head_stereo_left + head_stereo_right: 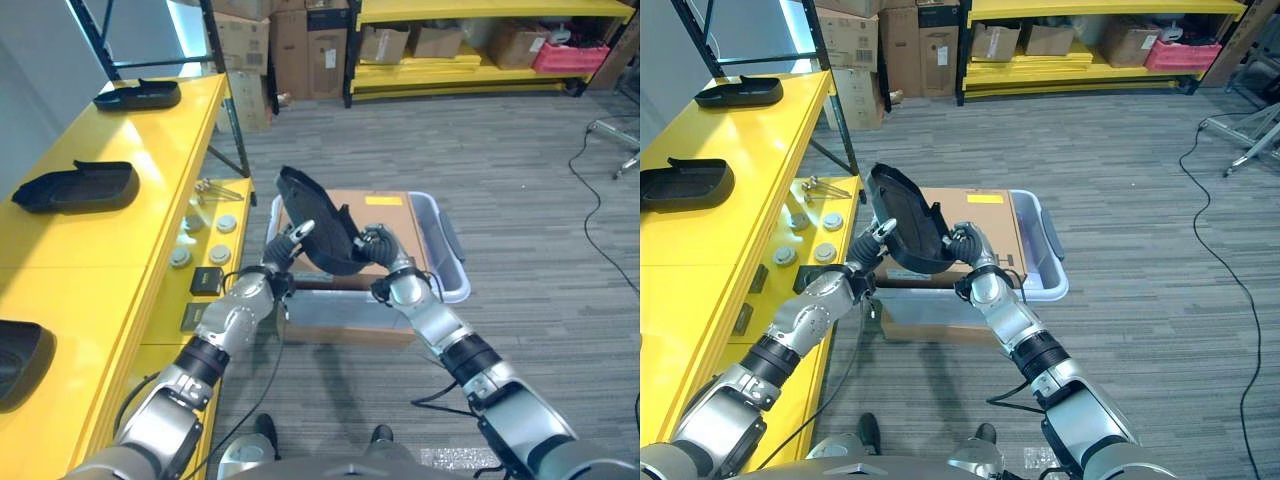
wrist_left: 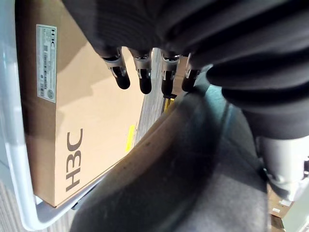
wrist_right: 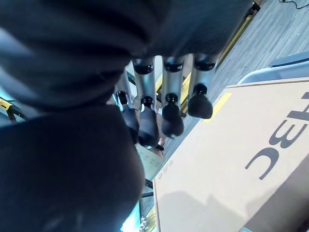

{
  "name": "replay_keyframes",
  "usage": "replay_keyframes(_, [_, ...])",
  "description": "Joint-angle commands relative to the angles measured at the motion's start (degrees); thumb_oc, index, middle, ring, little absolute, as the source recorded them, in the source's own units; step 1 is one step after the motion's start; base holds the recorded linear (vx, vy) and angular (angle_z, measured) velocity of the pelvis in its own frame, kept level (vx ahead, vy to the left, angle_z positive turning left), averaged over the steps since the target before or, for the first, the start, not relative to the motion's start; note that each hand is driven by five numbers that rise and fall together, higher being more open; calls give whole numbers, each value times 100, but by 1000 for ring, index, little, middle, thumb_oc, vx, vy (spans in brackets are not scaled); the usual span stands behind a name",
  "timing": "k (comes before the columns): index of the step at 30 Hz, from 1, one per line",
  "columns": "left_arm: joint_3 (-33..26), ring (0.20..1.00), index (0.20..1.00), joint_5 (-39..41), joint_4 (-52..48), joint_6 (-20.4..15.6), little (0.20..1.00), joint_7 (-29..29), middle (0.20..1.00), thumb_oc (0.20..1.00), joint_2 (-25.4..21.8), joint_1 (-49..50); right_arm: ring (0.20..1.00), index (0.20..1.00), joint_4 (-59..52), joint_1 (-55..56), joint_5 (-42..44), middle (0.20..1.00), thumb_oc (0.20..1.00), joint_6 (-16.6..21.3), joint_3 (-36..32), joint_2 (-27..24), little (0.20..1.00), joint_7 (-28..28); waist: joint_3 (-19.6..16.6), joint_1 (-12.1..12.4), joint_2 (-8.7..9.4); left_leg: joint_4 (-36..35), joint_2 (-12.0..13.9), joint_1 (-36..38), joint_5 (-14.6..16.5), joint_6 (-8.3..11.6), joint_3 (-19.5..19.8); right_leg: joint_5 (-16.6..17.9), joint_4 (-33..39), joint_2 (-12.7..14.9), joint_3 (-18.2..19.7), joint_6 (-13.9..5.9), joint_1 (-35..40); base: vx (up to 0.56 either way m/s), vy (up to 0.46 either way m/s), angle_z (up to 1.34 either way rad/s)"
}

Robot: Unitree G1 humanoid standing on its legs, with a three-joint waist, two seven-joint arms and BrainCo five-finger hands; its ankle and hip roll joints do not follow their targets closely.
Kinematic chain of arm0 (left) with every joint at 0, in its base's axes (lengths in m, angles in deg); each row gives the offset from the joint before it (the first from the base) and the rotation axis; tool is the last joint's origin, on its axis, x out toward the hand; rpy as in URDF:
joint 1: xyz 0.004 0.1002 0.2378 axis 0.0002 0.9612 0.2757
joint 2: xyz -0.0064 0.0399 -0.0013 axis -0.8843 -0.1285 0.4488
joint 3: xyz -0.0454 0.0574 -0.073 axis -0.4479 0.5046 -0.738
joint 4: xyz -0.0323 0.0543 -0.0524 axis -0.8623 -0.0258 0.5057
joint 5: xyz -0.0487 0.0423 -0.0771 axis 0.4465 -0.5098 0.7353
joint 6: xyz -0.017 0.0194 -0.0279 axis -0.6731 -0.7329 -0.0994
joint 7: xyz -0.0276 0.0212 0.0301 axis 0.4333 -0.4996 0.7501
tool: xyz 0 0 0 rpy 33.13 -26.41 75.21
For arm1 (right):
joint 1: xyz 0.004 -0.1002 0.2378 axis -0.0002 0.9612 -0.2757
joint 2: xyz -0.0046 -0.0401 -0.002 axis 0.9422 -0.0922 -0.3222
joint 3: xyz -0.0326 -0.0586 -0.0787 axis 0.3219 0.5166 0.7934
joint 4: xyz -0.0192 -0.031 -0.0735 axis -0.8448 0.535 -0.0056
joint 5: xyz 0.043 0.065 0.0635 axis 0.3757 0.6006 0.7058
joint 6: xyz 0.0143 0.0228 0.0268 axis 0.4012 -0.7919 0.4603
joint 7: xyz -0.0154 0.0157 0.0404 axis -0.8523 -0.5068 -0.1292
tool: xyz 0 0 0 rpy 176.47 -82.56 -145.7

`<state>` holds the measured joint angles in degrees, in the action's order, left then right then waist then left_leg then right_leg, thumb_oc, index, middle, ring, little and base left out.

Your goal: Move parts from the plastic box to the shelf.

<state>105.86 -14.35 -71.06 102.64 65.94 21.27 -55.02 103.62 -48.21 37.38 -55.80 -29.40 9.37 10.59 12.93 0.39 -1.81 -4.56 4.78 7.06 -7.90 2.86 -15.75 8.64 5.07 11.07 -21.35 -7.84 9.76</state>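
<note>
1. a long bright yellow metal shelf (image 1: 120,215) runs down the left side of the head views, from the upper left to the lower left corner.
2. a grey carpeted floor (image 1: 500,180) fills the middle and right of the frame, and a second yellow rack loaded with cardboard cartons (image 1: 480,50) stands along the top edge.
3. a pale translucent plastic box (image 1: 445,255) sits on the floor at the centre of the frame, just beside the shelf, with a flat brown cardboard carton (image 1: 375,210) lying in it.
4. a black curved moulded plastic part (image 1: 315,225) is lifted above the box at centre frame, tilted, its upper end pointing to the upper left.
5. three more black moulded parts lie on the shelf top: one in the upper left (image 1: 138,95), one at mid left (image 1: 75,187), one cut by the lower left edge (image 1: 20,360).
6. the left hand (image 1: 285,250) meets the held part from the left at centre frame; in its wrist view the fingers (image 2: 140,77) reach out straight beside the part's edge, over the carton.
7. the right hand (image 1: 385,255) is at the part's lower right side, its fingers curled round that edge; in its wrist view the fingers (image 3: 169,111) bend against the dark part.
8. small round grey discs (image 1: 215,240) and small dark blocks (image 1: 207,281) lie on a lower yellow ledge left of centre.
</note>
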Motion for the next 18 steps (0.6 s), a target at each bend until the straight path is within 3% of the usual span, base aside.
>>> replay_keyframes(1, [447,1000,1000,-423,-200,-84,1000,-171,1000,1000,275,-595,200,200,-371,-680,-262,200,200,507,292,98,200,83,30,189,-79,164,-204,286,752,-81,217,-571,-37,-192,-146,-114,136,0,0,0])
replay_keyframes(6, [519,1000,1000,-1157,-158,-14,1000,-62,1000,1000,167,-672,200,200,-360,-707,-285,200,200,519,329,94,200,138,14,207,-66,160,-202,290,752,-74,221,-575,-32,-198,-140,-120,143,0,0,0])
replay_keyframes(11, [426,1000,1000,-1556,-2,316,1000,71,1000,1000,-41,-708,200,200,-374,-738,-387,200,200,537,335,33,200,200,6,229,-68,172,-190,292,750,-63,215,-588,-37,-200,-141,-121,151,0,0,0])
replay_keyframes(18, [318,1000,1000,-1221,485,385,1000,85,1000,1000,-164,-650,200,200,-436,-923,-1045,200,200,494,426,-211,200,206,16,268,-62,180,-193,278,752,-55,242,-592,-36,-204,-147,-123,152,0,0,0])
